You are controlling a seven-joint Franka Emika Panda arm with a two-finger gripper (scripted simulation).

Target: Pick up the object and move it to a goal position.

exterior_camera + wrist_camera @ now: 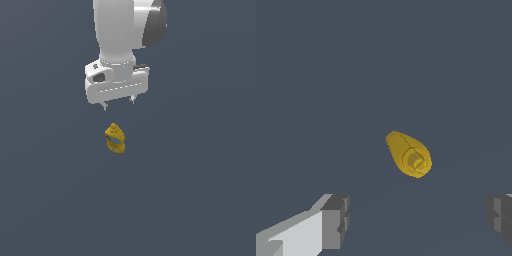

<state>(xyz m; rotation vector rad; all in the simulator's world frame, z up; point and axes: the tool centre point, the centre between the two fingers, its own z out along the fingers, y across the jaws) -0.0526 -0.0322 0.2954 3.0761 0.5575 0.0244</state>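
The claw (118, 103) is hanging above the yellow bottle (115, 138), its fingers spread wide and gripping nothing. In the wrist view the two fingertips (336, 220) are standing far apart, and the bottle (409, 154) is showing beyond them, nozzle cap facing the camera, apart from both.

The step in hand, as I judge it, is the approach before the grasp. To do it well the arm should be centring the claw over the bottle's body, since in the wrist view the bottle is lying off the line between the fingertips. Then it should be descending straight, with the pads meeting the narrower sides rather than the tapered cap, where they could slip. The bottle seems to be standing upright with a slight lean, though the render is too coarse to be sure.

The surface (200, 200) is showing as a plain dark grey-blue floor with no visible edges or corners, so the bottle can only be placed as roughly mid-frame in the exterior view. No goal marker is showing.
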